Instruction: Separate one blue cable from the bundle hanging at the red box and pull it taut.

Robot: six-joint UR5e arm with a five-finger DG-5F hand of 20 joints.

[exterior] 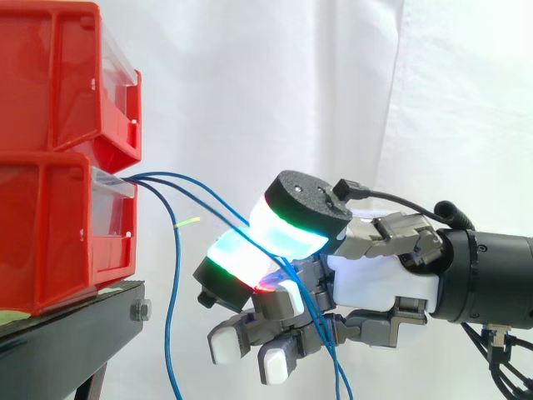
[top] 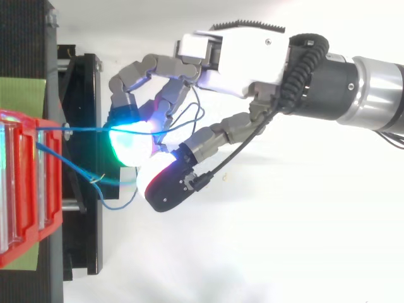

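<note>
Against the white curtain (exterior: 275, 83), the hand (exterior: 383, 279) pinches a blue cable (top: 82, 130) between curled fingers (exterior: 237, 262), near the red box (exterior: 58, 233). Hold the pinch firm; draw straight away until slack disappears.

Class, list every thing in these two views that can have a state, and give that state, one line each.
hand: shut, thumb and finger pads pinching one blue cable.
pinched blue cable: runs nearly straight from the red bins to the hand.
other blue cables: slack, one hanging down beside the black stand.
red bins: stacked upright on the black stand.
</note>
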